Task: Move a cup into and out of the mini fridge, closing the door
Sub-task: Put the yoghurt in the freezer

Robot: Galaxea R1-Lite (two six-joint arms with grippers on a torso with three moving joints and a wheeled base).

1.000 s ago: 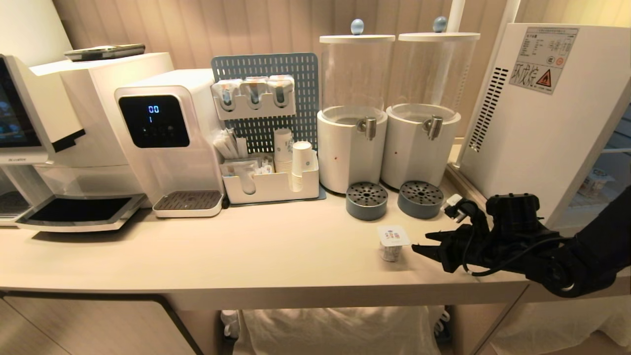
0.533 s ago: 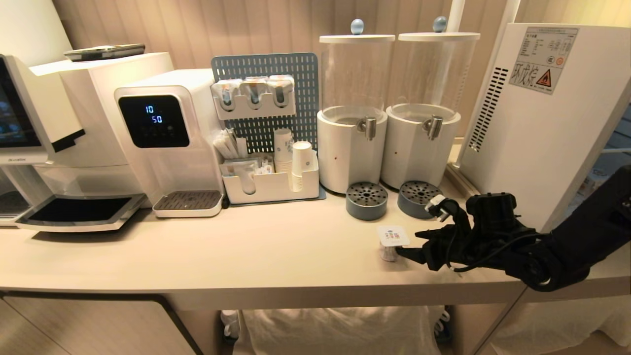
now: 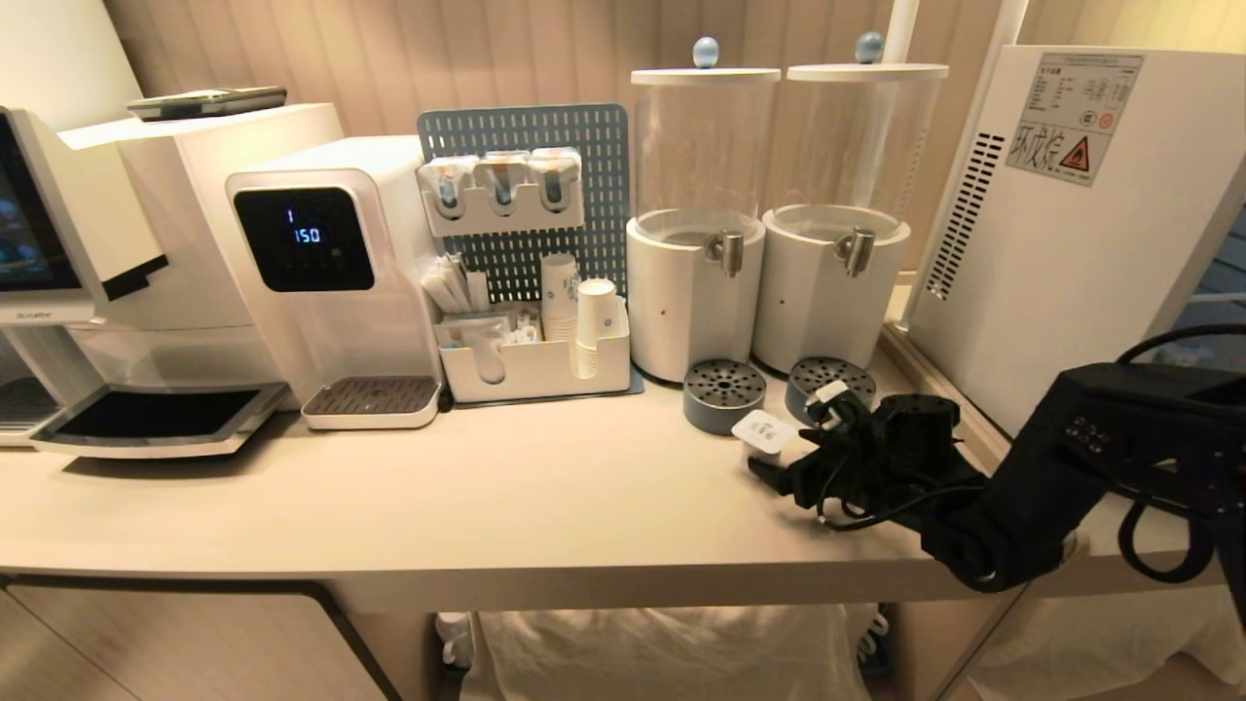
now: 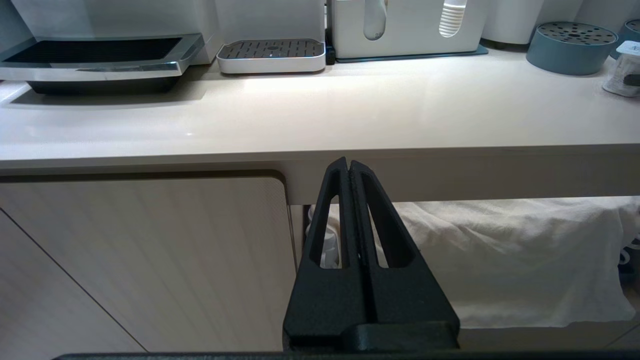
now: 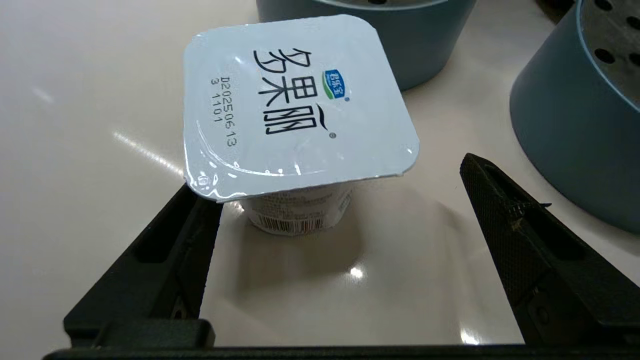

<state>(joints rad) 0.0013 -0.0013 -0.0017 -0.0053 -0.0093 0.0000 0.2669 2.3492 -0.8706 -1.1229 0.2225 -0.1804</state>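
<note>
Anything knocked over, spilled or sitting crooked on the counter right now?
No spill shows. The sealed cup sits tilted on the counter near the grey drip trays, its lid rim against one finger of the open right gripper.

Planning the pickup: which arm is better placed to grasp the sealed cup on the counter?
Right. The right gripper is open around the cup on the counter. The left gripper is shut, parked below the counter edge.

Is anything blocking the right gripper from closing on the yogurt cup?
Nothing visible. The right gripper is open, and the cup stands between its fingers on bare counter.
</note>
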